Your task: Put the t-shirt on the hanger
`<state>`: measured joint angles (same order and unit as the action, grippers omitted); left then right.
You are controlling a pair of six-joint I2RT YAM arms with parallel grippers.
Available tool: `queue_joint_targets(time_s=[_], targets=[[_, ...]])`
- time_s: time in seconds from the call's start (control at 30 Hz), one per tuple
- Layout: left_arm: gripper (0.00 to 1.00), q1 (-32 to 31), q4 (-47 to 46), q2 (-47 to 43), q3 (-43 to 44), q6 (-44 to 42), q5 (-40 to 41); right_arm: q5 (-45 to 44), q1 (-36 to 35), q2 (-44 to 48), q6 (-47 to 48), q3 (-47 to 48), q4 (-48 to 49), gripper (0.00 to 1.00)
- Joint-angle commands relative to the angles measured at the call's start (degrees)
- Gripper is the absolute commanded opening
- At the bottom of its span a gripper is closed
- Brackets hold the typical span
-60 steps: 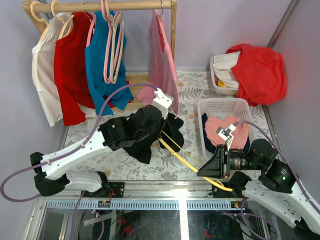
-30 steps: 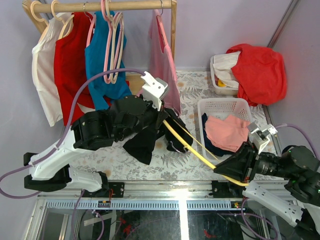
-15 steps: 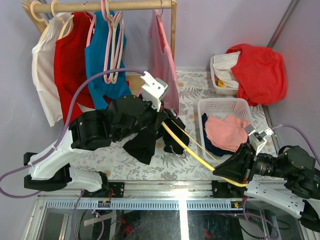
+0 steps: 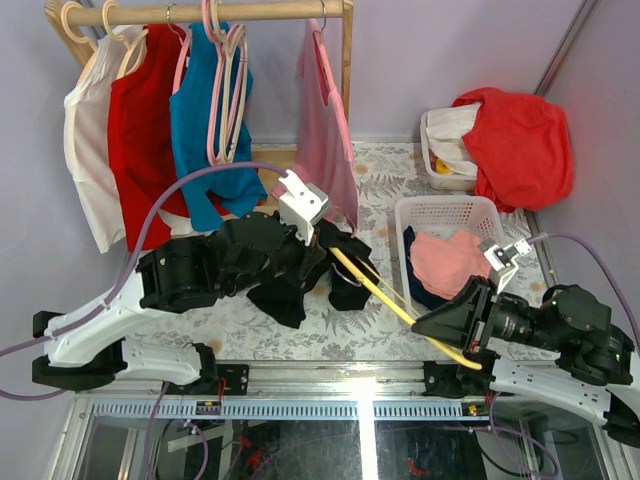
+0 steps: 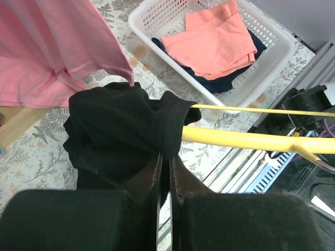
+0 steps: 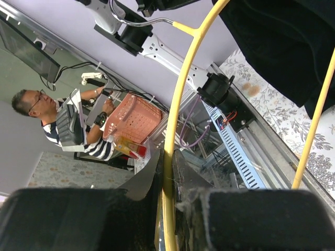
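Now, with the left gripper [image 5: 165, 157], keeps a tight pinch on a fold of the black short-sleeved soft-cloth t-shirt [image 4: 283, 298], with the jaws pressed together on the cloth, above the middle of the flower-patterned worktop [image 4: 330, 335]. With the right gripper [image 6: 168, 155], keeps clamped on one arm of the thin yellow plastic hanger [image 4: 385, 300] with a metal hook, near that arm's end, out over the near edge of the worktop towards its near right corner. Over the last two seconds, has first lifted the shirt towards the far edge and the wooden clothes rail [image 4: 200, 12] while swinging the right arm out to the right and drawing the hanger along. In the last half second, has lowered the left wrist again and brought the right gripper back in towards the shirt. Leaves the hanger's far end running into the bunched black cloth in the left wrist view, with the thin lower bar touching the same fold. Cannot tell whether through the neck, through a sleeve or merely into a crease. Looks like threading under way rather than done: probably one shoulder partly in, with most of the shirt hanging in a heap off the far tip and the end at the right gripper bare. Probably calls next for spreading the cloth along the bar and feeding in the second shoulder. Risks the fold sliding off the tip if drawn apart again.
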<state>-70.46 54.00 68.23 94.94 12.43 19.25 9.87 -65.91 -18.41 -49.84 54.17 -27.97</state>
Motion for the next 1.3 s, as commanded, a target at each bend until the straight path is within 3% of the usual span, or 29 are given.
queue_joint_targets(time_s=[0.0,0.27,0.47,0.8,1.0,1.27], targets=[[0.0,-0.53,-5.24,-2.65,-2.02,1.28,-1.22,-5.74,-2.59,-4.25,-2.26,3.86,7.79,0.0],[0.0,-1.28,-2.94,-0.91,1.61,-0.04,1.22,0.07,-3.72,-7.52,-5.28,8.76,6.15,0.0],[0.0,-2.41,-0.91,1.17,5.82,-1.0,3.13,-1.78,-7.63,-7.66,-4.9,11.41,5.44,0.0],[0.02,-4.61,-1.75,5.03,13.73,-5.6,-0.62,-7.33,-13.58,-3.11,-0.84,0.06,17.43,0.0],[0.02,-5.63,-0.12,8.06,19.28,-6.95,-2.65,-10.36,-15.27,-0.65,2.02,-2.11,18.14,0.0],[0.04,-6.57,-4.82,8.05,18.55,-7.2,-10.49,-13.86,-18.3,2.03,7.5,-6.11,22.56,0.0]])
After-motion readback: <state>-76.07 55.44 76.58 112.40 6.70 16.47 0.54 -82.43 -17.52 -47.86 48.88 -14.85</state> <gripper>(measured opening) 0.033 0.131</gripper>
